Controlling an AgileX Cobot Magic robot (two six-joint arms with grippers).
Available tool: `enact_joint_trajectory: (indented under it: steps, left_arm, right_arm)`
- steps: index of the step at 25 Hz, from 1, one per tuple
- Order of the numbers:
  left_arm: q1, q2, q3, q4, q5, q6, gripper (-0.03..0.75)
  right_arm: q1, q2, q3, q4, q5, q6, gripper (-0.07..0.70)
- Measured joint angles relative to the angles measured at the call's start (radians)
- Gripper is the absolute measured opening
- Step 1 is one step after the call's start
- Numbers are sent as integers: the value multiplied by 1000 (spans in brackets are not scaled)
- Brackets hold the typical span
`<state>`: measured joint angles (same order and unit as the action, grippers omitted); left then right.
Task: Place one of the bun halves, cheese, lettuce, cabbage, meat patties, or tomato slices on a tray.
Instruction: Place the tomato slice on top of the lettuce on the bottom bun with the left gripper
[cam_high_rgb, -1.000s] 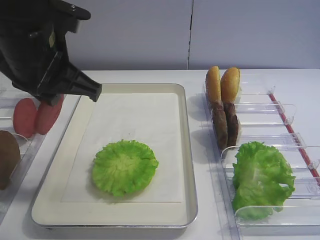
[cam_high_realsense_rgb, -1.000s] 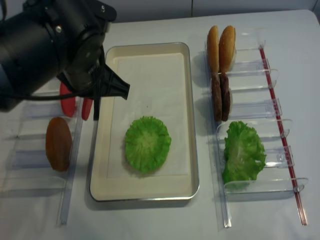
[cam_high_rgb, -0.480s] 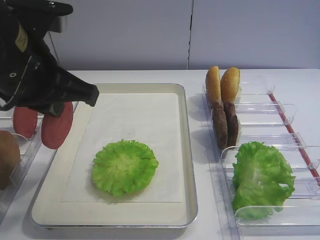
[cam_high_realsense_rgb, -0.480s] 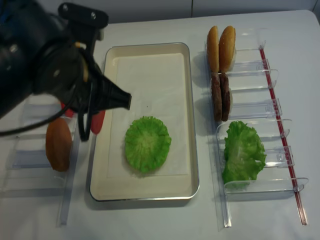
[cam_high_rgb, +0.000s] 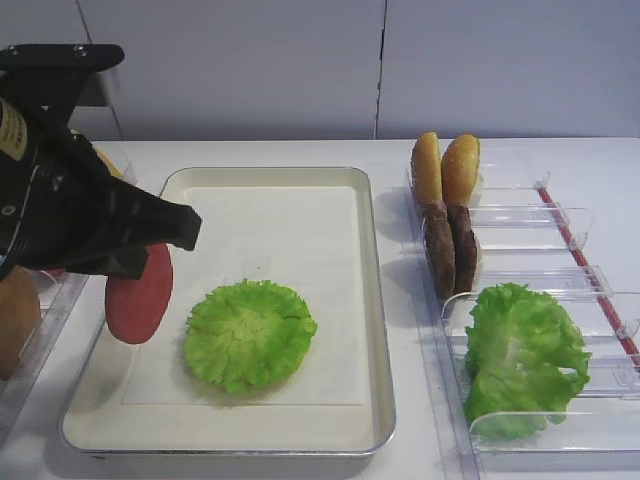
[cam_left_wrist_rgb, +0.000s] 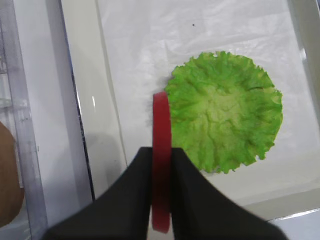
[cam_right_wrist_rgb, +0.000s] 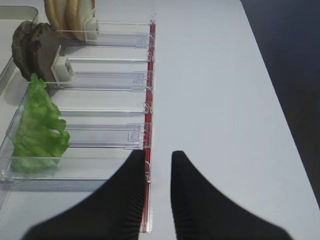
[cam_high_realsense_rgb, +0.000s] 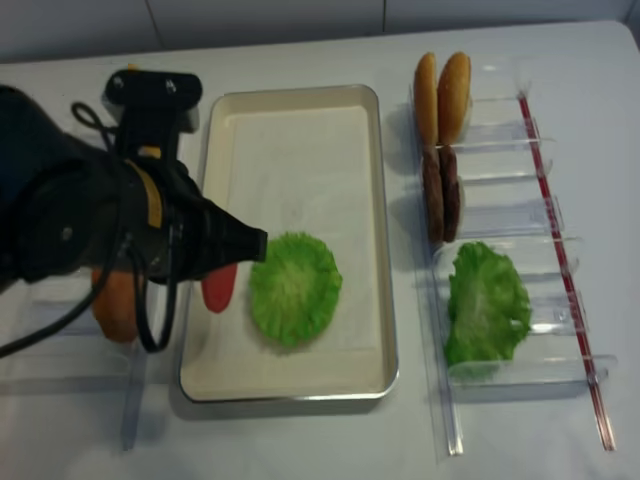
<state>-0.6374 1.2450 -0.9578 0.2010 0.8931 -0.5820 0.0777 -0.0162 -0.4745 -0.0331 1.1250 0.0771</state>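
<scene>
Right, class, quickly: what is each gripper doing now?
Left gripper: shut on a tomato slice, held on edge over the tray.
Right gripper: partly open, holding nothing.

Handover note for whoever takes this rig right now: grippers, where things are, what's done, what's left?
Left gripper: shut on a tomato slice, held on edge over the tray, beside the round green leaf.
Right gripper: partly open, holding nothing, over the table by the right-hand bins.
Buns, patties and lettuce sit in those bins.
Done: slice picked and carried over the tray.
Left: lower it, let go.
</scene>
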Motion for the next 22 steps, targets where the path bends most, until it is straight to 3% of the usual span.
enact_joint_trajectory:
  steps: [5, 9, 13, 16, 22]
  left_arm:
    - [0, 0, 7, -49, -30, 27, 60]
    - [0, 0, 7, -111, -88, 90, 60]
    - [35, 0, 7, -182, -95, 147, 60]
    - [125, 0, 7, -322, -95, 284, 60]
    - [300, -2, 36, -726, -100, 684, 60]
  right_arm:
    - [0, 0, 0, 0, 0, 0, 184]
    - [0, 0, 0, 0, 0, 0, 184]
    - [0, 0, 0, 0, 0, 0, 184]
    - [0, 0, 0, 0, 0, 0, 184]
    - [0, 0, 0, 0, 0, 0, 184]
